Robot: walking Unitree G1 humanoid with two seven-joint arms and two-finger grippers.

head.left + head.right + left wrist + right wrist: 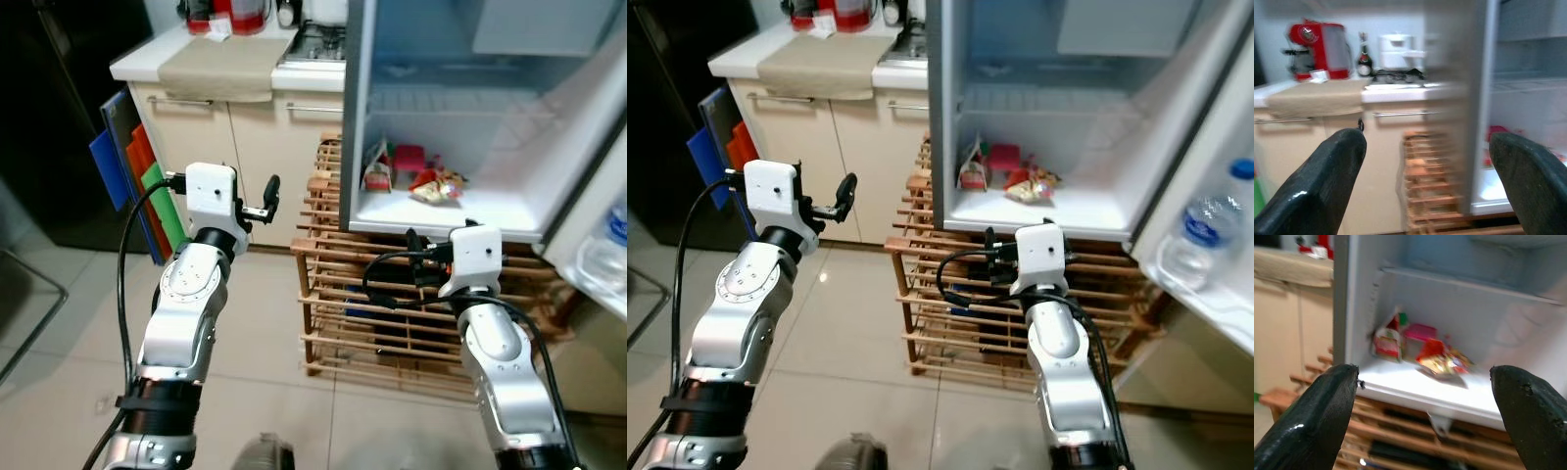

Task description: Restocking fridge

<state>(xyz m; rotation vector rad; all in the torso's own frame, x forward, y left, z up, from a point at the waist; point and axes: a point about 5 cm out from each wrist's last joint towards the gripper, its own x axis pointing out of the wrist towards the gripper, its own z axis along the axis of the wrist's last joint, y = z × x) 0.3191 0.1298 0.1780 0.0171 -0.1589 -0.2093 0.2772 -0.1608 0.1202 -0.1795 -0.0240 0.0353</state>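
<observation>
Ahead, one fridge stands open, its door swung out to the robot's right. On the fridge's lowest shelf lie three things, grouped toward the shelf's left rear corner: a small carton against the left wall, a pink box just beside it at the back, and a crinkled snack packet a little nearer the front edge. One clear water bottle with a blue cap stands in the door's rack.

Both arms are raised. The left gripper hovers over the floor in front of the cream cabinets, well apart from the fridge; in its wrist view its two fingers stand wide apart with nothing between them. The right gripper sits just below the front edge of the shelf, in front of the wooden slatted rack beneath the fridge; its fingers are likewise spread wide and hold nothing.

On the counter lie one beige cloth, draped over the front edge, and one red appliance at the back. Blue, red and green boards lean against the cabinet's left end.
</observation>
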